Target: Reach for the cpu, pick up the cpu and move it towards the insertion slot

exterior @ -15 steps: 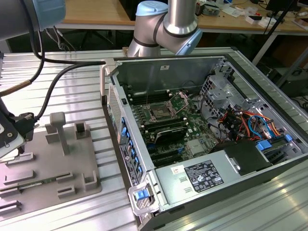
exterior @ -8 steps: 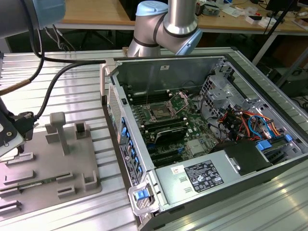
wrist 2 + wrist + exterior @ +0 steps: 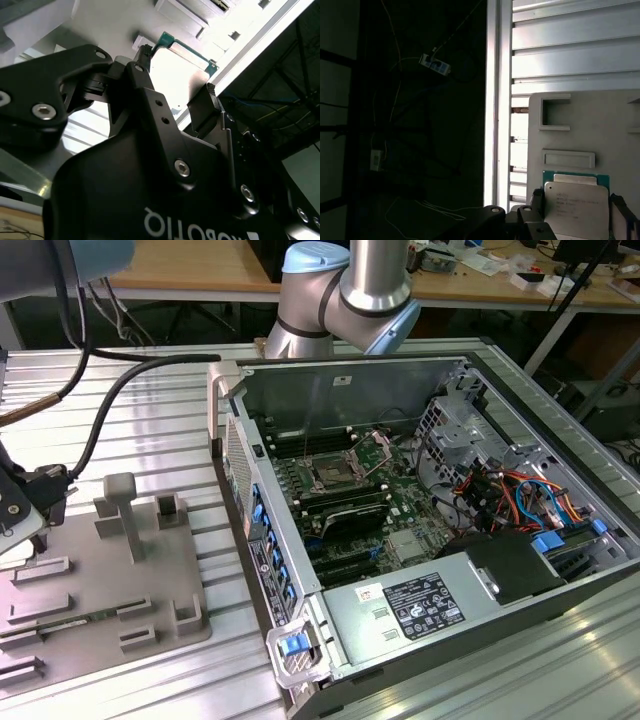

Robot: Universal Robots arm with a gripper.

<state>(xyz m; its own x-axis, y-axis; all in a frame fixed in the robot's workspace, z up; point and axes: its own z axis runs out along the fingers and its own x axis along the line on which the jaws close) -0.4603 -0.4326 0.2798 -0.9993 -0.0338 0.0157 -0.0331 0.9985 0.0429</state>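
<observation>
the end effector [image 3: 175, 76] stands with its two black fingers [image 3: 209, 100] pressed against opposite edges of the cpu [image 3: 182, 67], so i judge it clamped on the chip. both wrist views show the cpu between the fingertips, its silvery top facing the cameras and a thin green rim along one edge. behind it lies the grey tray [image 3: 580, 125] with its raised blocks. whether the chip has cleared the tray or rests on it, i cannot tell.

in the exterior view the arm's wrist end sits at the left edge, above the tray [image 3: 110, 580] on the ribbed metal worktop [image 3: 150, 410]. the insertion slot [image 3: 330, 475] lies well apart from it, toward the exterior view's right, down inside the open computer case [image 3: 400, 380]. the case's near side wall stands between tray and slot. the chip is not quite square, so it has a long axis. its flat face looks roughly level with the tray.
</observation>
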